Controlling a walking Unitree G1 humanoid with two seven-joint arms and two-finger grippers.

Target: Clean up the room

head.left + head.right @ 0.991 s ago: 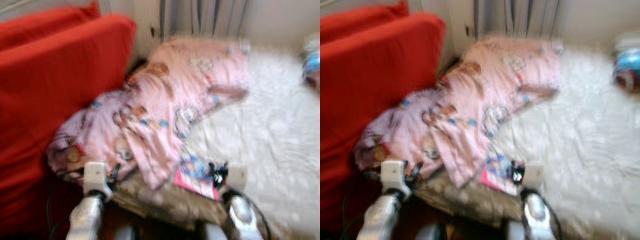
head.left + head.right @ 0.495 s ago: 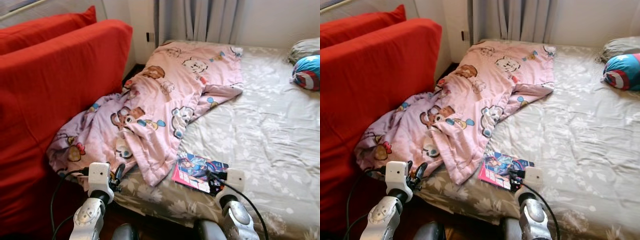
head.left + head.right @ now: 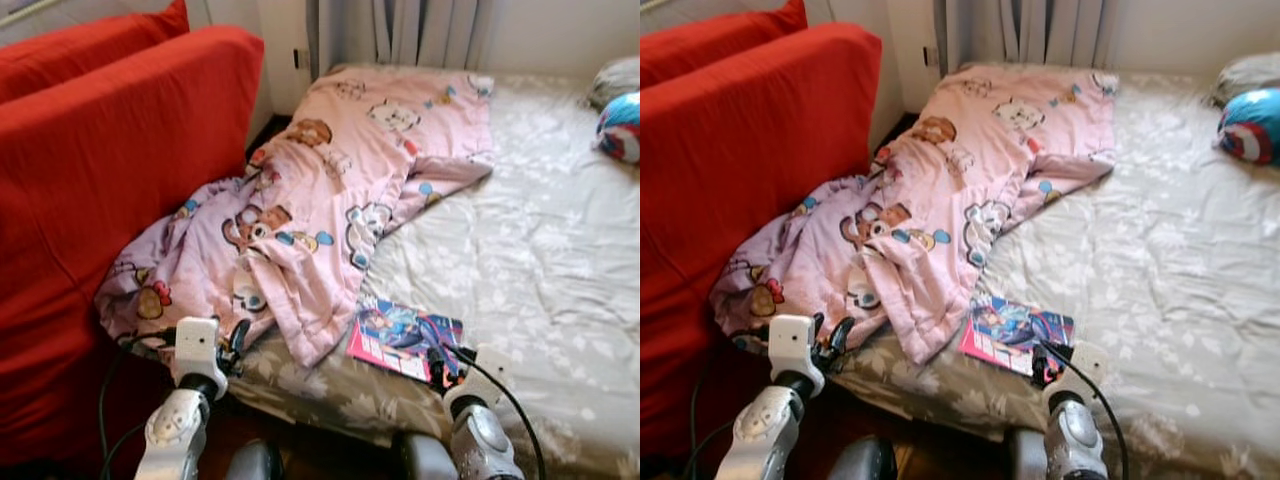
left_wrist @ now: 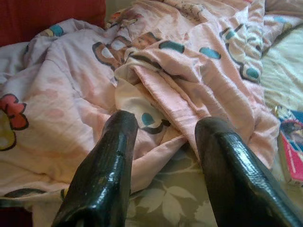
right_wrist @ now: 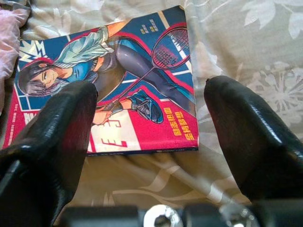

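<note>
The right gripper [image 5: 147, 142] hung spread over the near edge of the comic book [image 5: 109, 80], apparently lined up to grab it. The left gripper [image 4: 165, 127], also spread, faced the crumpled pink blanket [image 3: 320, 210] just left of the book on the bed [image 3: 540, 260].

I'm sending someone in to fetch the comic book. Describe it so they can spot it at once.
Start at the bed with the leaf-patterned sheet, beside the red sofa. Near its front edge, just right of the crumpled pink cartoon blanket, lies the comic book. It is the only flat, glossy thing there: a red-and-blue cover showing a figure with a racket.
</note>
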